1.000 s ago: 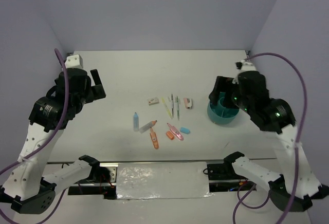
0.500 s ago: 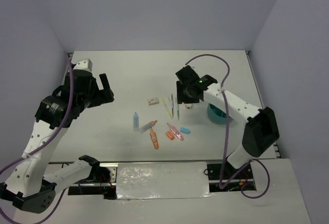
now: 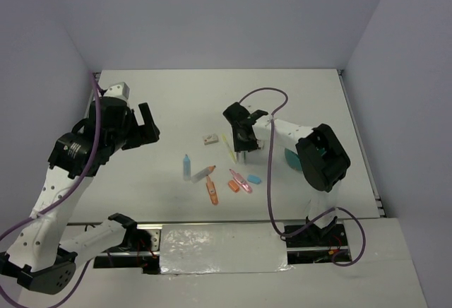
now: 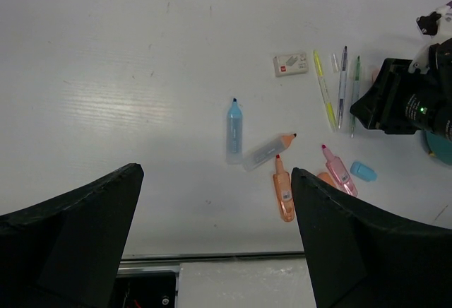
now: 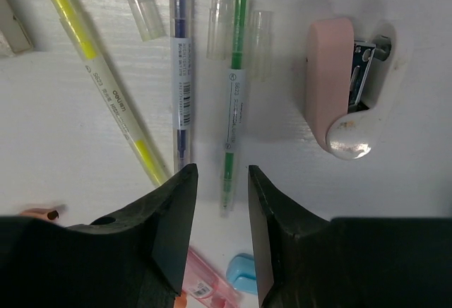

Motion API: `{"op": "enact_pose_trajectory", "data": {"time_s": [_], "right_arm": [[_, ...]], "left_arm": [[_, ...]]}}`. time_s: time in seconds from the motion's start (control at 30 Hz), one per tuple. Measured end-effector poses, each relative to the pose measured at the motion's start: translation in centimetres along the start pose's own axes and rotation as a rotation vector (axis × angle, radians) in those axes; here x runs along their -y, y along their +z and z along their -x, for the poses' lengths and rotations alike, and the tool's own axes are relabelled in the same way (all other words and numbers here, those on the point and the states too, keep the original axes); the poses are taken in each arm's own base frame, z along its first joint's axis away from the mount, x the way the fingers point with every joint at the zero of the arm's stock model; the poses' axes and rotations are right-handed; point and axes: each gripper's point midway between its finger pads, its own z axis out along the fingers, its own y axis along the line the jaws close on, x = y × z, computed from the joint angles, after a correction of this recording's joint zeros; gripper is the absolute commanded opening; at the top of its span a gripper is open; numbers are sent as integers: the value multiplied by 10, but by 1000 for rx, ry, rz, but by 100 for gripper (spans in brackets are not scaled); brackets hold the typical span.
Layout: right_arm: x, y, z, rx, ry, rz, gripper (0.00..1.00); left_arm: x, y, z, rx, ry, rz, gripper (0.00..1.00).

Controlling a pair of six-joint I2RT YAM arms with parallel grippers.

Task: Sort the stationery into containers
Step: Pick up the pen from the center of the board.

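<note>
Behind right elbow, teal cup [image 3: 290, 158] mostly hidden. Right end effector [image 5: 220, 181] angled down at desk [image 3: 318, 103], fingers part-closed astride green pen [image 5: 236, 103], not gripping. Left end effector [image 4: 215, 174] raised, spread wide, empty.

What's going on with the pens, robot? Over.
Left gripper open, empty. Right gripper open, straddling green pen, nothing gripped. Teal cup mostly hidden behind right arm. Purple pen close alongside, may snag.

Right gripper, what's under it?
The green pen lies under the right gripper, between its fingers, which hide the table beneath them.
</note>
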Motion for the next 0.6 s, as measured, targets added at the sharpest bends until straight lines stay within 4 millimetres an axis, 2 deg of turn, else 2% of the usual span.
{"op": "enact_pose_trajectory", "data": {"time_s": [0.6], "right_arm": [[1,14,3,20,4,-28,32]], "left_arm": [[-7,-6,-13,-31,47,-3,99]]}}
